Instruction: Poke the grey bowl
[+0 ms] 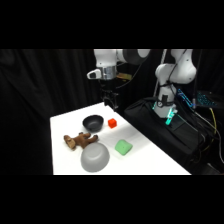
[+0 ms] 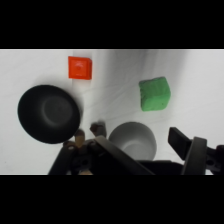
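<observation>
On the white desk, near the front edge: the grey bowl, big, smooth and round like a dome, matte, upside down. Just beside it, to the far left, a brown fuzzy soft toy. Farther back, a smaller black bowl, round and open on top. Right of that, a small red block, square. Right of the grey bowl, a green block, soft-looking with rounded corners.

In the side view only: the white arm reaching in from the upper right, and the gripper hanging high above the desk's far edge, well apart from the grey bowl.

In the wrist view only: the smooth dark inside of the black bowl.

Gripper fingers: spread apart.
</observation>
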Motion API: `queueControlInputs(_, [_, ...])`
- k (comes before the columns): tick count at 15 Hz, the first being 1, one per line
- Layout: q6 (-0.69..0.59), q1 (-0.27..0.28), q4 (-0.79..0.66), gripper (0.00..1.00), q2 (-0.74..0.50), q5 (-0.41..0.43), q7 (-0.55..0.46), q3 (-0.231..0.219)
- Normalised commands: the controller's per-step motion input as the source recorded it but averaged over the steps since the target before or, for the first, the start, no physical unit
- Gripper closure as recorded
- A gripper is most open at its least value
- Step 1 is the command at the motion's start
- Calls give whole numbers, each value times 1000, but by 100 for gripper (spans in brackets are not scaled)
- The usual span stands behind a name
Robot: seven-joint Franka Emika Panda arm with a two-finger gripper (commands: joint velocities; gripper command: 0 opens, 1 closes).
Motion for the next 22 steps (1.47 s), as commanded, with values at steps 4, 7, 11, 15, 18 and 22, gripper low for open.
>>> queueControlInputs(4, [-43, -1, 71, 0, 22, 21, 44, 29])
queueControlInputs(7, [-40, 32, 301, 0, 229, 87, 42, 52])
queueControlInputs(11, [-44, 29, 479, 0, 421, 50, 52, 46])
queueControlInputs(15, [-118, 5, 623, 0, 509, 7, 53, 22])
queueControlInputs(18, [-179, 8, 679, 0, 465, -25, 63, 23])
queueControlInputs(22, [-213, 6, 671, 0, 421, -27, 42, 20])
